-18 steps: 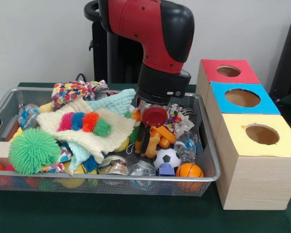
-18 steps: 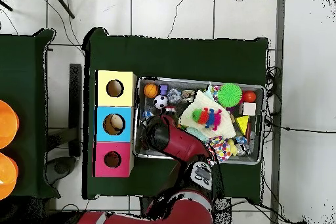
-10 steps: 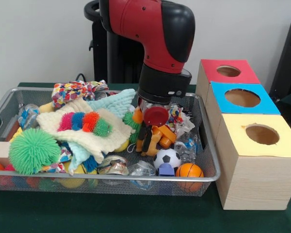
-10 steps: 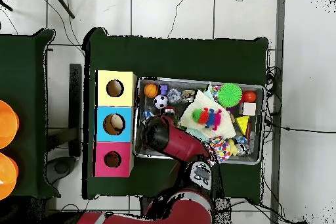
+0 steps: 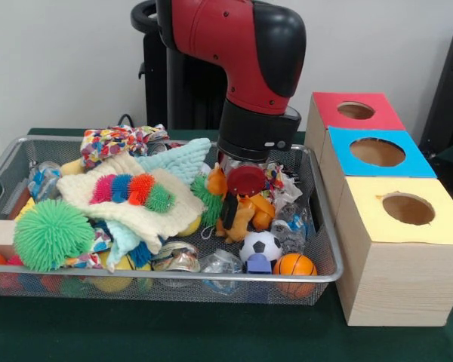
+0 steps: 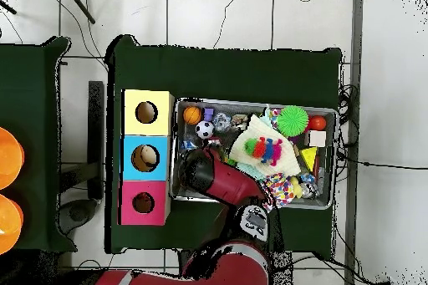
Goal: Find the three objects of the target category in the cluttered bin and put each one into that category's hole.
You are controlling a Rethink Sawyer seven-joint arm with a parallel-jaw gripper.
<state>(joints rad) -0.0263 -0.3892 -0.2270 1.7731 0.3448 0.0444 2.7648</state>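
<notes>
My gripper [image 5: 238, 207] is down in the wire bin [image 5: 174, 277], right of its middle, under the red and black arm [image 5: 245, 60]. It looks shut on an orange and black toy [image 5: 249, 211] that rests among the clutter; a red round piece [image 5: 245, 179] sits just below the wrist. Three boxes stand right of the bin, with a red-topped hole [image 5: 355, 110], a blue-topped hole [image 5: 377, 151] and a yellow-topped hole [image 5: 408, 209]. In the overhead view the arm [image 6: 219, 183] hides the gripper.
Around the gripper lie a small soccer ball [image 5: 260, 245], an orange basketball [image 5: 294, 265] and crumpled clear wrappers [image 5: 291, 226]. A cream cloth with a fuzzy caterpillar [image 5: 132, 188] and a green spiky ball [image 5: 51, 234] fill the bin's left part.
The gripper has shifted slightly to the right and the orange toy has bunched up and been nudged a little. Nothing else in the bin has moved.
</notes>
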